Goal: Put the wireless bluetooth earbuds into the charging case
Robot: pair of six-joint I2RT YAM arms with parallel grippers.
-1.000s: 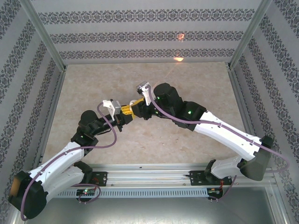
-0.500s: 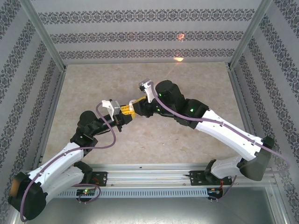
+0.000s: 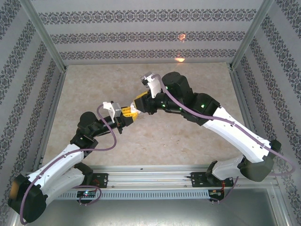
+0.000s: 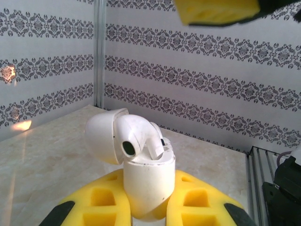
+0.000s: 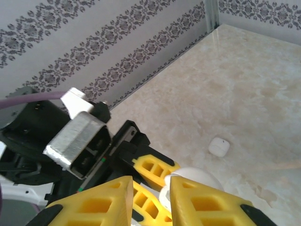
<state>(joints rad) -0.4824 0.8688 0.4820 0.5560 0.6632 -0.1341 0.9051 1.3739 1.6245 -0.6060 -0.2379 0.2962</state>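
Beige marble-patterned table [image 3: 164, 141], boxed in by grey-and-white patterned wall panels [image 3: 141, 37]. My two white arms reach inward and meet over the table's middle: left arm [image 3: 61, 162] from the near left, right arm [image 3: 230, 129] from the near right.

My left gripper [image 4: 148, 207], with yellow foam-padded fingers, is clamped on the lower body of the small glossy white plastic charging case [image 4: 148, 183] and holds it upright. From above, this gripper [image 3: 127, 113] sits just beside and below my other one.

My right gripper [image 5: 149, 186] has the same yellow fingers. They stand a narrow gap apart with nothing between them. It hangs just above the left gripper and the case. One of its yellow pads [image 4: 216, 10] shows at the top edge of the left wrist view, clear of the case.

The case's rounded lid [image 4: 101, 136] is hinged open and tipped back.

Two tiny white plastic short-stemmed earbuds sit in the mouth of the case. Their rounded heads, one with a dark opening, rise above the rim.

A small white rounded-square piece [image 5: 219, 147] lies on the table beyond both grippers. I cannot tell what it is.
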